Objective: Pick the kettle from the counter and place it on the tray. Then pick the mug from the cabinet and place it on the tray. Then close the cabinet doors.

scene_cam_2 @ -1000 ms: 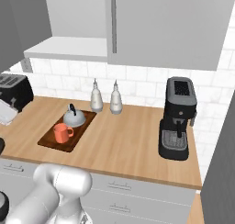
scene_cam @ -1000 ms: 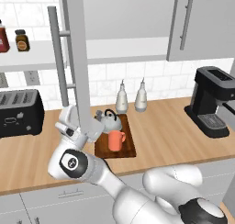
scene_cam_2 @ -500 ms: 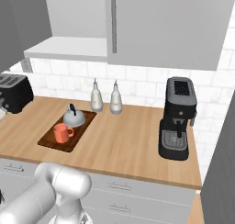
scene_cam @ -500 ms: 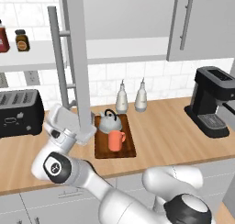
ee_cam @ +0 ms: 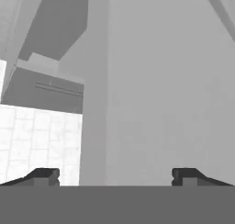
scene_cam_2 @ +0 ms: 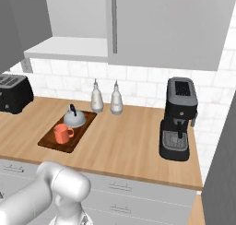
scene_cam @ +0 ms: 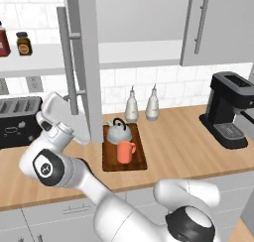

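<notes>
The silver kettle and the orange mug both stand on the dark-brown tray on the wood counter. The cabinet's left door hangs open, edge-on over the counter, with its bar handle facing left. The right door is shut. My white hand is raised just left of the open door, near its lower end. In the hand view my gripper is open and empty, facing a flat grey panel close ahead.
A black toaster sits left of my arm. Two white bottles stand behind the tray. A black coffee machine is at the right. Jars rest on the white shelf.
My hand has risen and moved left, from beside the tray's left edge up alongside the open door. Kettle, mug and tray have not moved.
</notes>
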### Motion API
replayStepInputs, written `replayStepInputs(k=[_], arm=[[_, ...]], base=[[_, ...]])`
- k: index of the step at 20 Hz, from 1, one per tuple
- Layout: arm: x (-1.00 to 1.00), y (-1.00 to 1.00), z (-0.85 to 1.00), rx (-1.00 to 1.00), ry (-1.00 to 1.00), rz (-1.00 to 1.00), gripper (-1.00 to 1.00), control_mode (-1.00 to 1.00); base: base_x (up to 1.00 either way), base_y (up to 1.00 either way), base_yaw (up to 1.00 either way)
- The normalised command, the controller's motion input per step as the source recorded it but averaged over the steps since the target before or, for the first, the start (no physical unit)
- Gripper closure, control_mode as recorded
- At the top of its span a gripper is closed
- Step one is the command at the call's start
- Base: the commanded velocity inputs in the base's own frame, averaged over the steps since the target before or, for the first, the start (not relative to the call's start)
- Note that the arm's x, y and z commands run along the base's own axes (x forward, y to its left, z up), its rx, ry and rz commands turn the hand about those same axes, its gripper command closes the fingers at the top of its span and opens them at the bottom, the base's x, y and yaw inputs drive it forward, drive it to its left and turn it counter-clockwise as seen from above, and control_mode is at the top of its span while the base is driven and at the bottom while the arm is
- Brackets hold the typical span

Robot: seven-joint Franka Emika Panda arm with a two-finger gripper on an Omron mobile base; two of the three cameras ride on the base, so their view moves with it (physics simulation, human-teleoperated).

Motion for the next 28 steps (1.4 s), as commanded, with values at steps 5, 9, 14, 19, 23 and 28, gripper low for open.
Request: replayStepInputs(k=[5, 9, 14, 19, 23, 28], arm=[[-0.13, -0.35, 0.26, 0.00, -0.01, -0.10, -1.00, -1.00], [0.00, -0.53, 0.16, 0.02, 0.00, -0.02, -1.00, -1.00], [0.12, -0.59, 0.20, 0.06, 0.00, 0.00, -1.00, -1.00], [0.34, -0.67, 0.35, 0.12, 0.06, 0.00, -1.00, -1.00], [0.39, -0.66, 0.36, 0.12, 0.11, 0.01, -1.00, -1.00], [0.47, -0.72, 0.39, 0.14, 0.13, 0.04, -1.00, -1.00]], base=[[0.00, 0.00, 0.00], [0.00, 0.00, 0.00], [0.00, 0.00, 0.00], [0.00, 0.00, 0.00], [0.00, 0.00, 0.00], [0.00, 0.00, 0.00]])
